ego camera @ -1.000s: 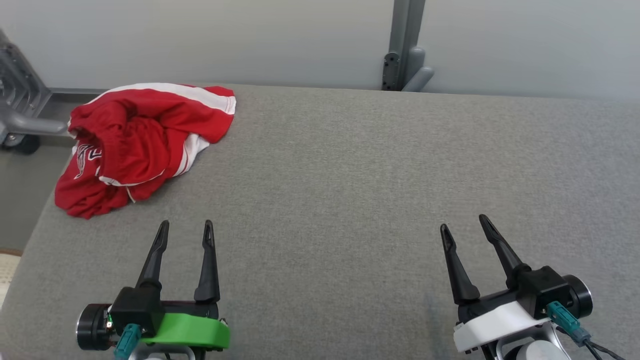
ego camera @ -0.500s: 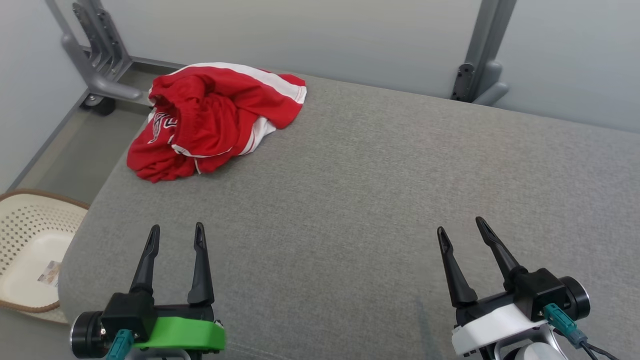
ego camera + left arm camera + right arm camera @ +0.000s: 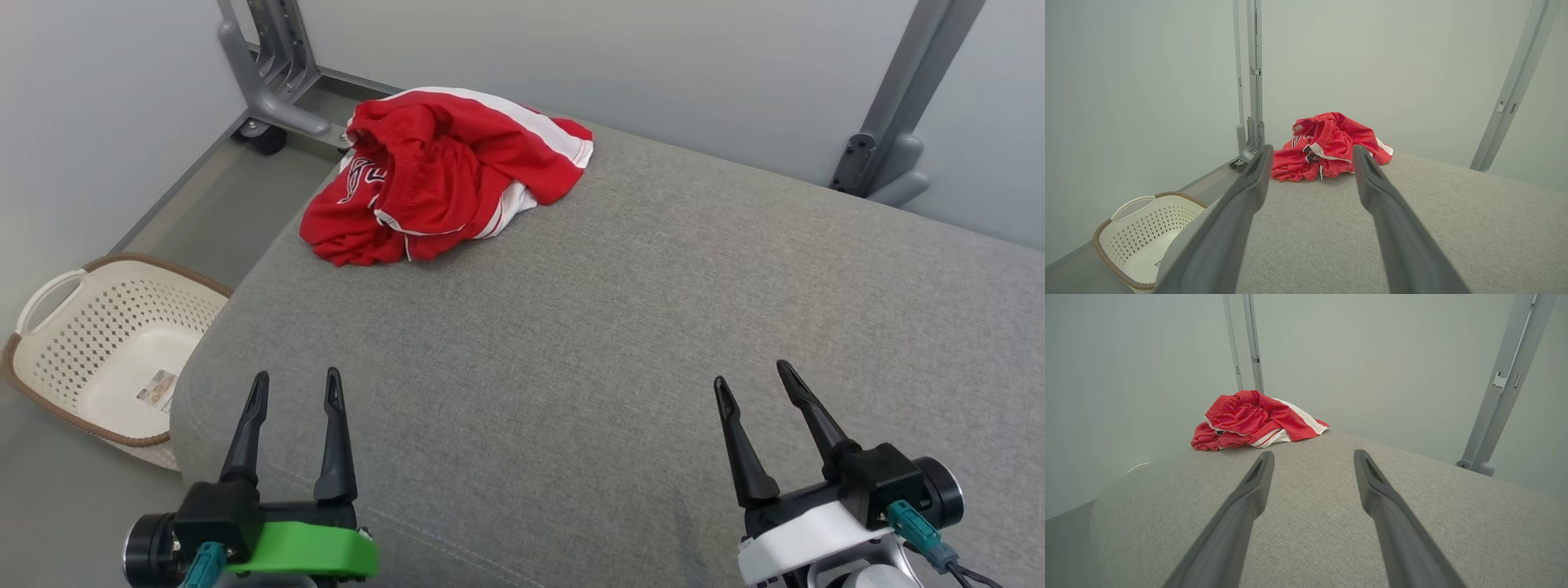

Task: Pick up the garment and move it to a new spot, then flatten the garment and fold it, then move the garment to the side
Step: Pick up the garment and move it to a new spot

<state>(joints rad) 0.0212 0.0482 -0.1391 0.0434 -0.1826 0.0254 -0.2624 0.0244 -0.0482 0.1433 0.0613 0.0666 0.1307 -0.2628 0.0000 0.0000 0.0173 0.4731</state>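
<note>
Both left gripper and right gripper hover spread and empty at the near edge of the bench, red garment bunched at its far left corner, so best reach across and pinch a raised fold.

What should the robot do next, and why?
Probably reach the left gripper forward to the crumpled red garment. It lies untouched at the grey cushion's far left corner, nearer that arm, and the gripper is open and empty.
</note>
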